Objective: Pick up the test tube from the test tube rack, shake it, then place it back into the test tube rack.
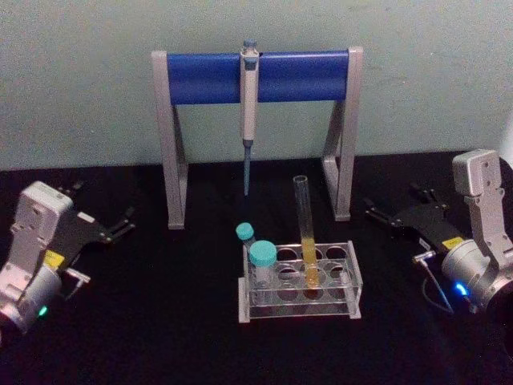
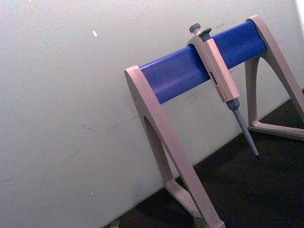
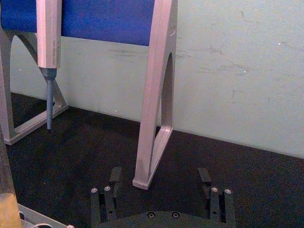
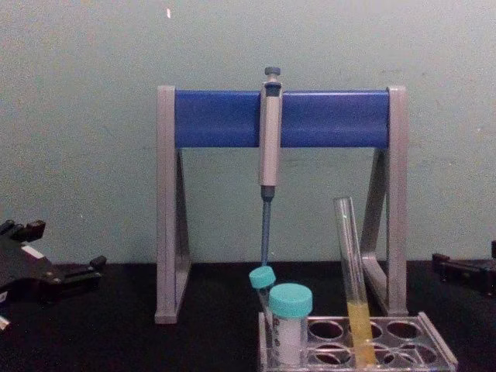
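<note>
The test tube (image 1: 305,228) is a long clear glass tube with yellow liquid in its lower part. It stands slightly tilted in a back-row hole of the clear test tube rack (image 1: 349,282) at the table's middle. The chest view has the test tube (image 4: 351,267) rising from the rack (image 4: 434,353). My left gripper (image 1: 103,206) rests open at the far left, well away from the rack. My right gripper (image 1: 397,203) sits open to the right of the rack, holding nothing. In the right wrist view its fingers (image 3: 115,175) stand apart, with the tube (image 3: 6,199) at the frame's edge.
Two teal-capped tubes (image 1: 262,258) stand in the rack's left holes. Behind the rack is a grey-and-blue pipette stand (image 1: 200,78) with a grey pipette (image 1: 248,104) hanging from its bar. The table is black cloth; a pale wall stands behind it.
</note>
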Action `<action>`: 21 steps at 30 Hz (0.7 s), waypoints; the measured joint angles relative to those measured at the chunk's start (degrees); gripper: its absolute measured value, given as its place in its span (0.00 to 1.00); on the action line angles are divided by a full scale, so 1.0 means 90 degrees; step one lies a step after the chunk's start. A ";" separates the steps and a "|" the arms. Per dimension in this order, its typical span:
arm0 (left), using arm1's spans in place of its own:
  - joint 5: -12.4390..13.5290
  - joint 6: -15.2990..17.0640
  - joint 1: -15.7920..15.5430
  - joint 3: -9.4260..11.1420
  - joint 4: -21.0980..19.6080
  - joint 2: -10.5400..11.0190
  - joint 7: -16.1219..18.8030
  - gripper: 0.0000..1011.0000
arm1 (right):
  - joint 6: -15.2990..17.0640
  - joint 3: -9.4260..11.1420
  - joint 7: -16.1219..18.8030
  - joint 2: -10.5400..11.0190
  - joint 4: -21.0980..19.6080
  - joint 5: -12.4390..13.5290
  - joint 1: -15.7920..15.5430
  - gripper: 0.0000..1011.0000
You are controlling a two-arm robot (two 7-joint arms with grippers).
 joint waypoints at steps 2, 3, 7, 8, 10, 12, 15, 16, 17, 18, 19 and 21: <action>0.0001 0.0000 0.0000 0.0000 0.0000 0.0000 0.0000 0.99 | -0.0003 -0.0001 0.0000 0.0002 -0.0001 0.0000 0.0000 0.99; 0.0000 0.0000 0.0000 0.0000 0.0000 0.0000 0.0000 0.99 | -0.0004 -0.0002 0.0000 0.0002 -0.0002 0.0000 0.0000 0.99; 0.0000 0.0000 0.0000 0.0000 0.0000 0.0000 0.0000 0.99 | -0.0011 -0.0005 -0.0001 0.0005 -0.0005 0.0001 0.0000 0.99; 0.0000 0.0000 0.0000 0.0000 0.0000 0.0000 0.0000 0.99 | -0.0011 -0.0006 -0.0001 0.0005 -0.0006 0.0001 0.0000 0.99; 0.0000 0.0000 0.0000 0.0000 0.0001 0.0000 0.0000 0.99 | -0.0012 -0.0006 -0.0002 0.0006 -0.0006 0.0001 0.0000 0.99; 0.0000 0.0000 0.0000 0.0000 0.0000 0.0000 0.0000 0.99 | -0.0013 -0.0008 -0.0002 0.0007 -0.0007 0.0002 0.0000 0.99; 0.0000 0.0000 0.0000 0.0000 0.0000 0.0000 0.0000 0.99 | -0.0016 -0.0010 -0.0002 0.0009 -0.0009 0.0003 0.0000 0.99; 0.0000 0.0000 0.0000 0.0000 0.0000 0.0000 0.0000 0.99 | -0.0016 -0.0011 -0.0002 0.0009 -0.0010 0.0003 0.0000 0.99; 0.0000 0.0000 0.0000 0.0000 0.0001 0.0000 0.0000 0.99 | -0.0016 -0.0011 -0.0002 0.0010 -0.0010 0.0004 0.0000 0.99; 0.0000 0.0000 0.0000 0.0000 0.0001 0.0000 0.0000 0.99 | -0.0017 -0.0011 -0.0002 0.0011 -0.0011 0.0004 0.0000 0.99; 0.0000 0.0000 0.0000 0.0000 0.0000 0.0000 0.0000 0.99 | -0.0017 -0.0011 -0.0003 0.0011 -0.0011 0.0004 0.0000 0.99; 0.0000 0.0000 0.0000 0.0000 0.0000 0.0000 0.0000 0.99 | -0.0018 -0.0011 -0.0002 0.0012 -0.0011 0.0004 0.0000 0.99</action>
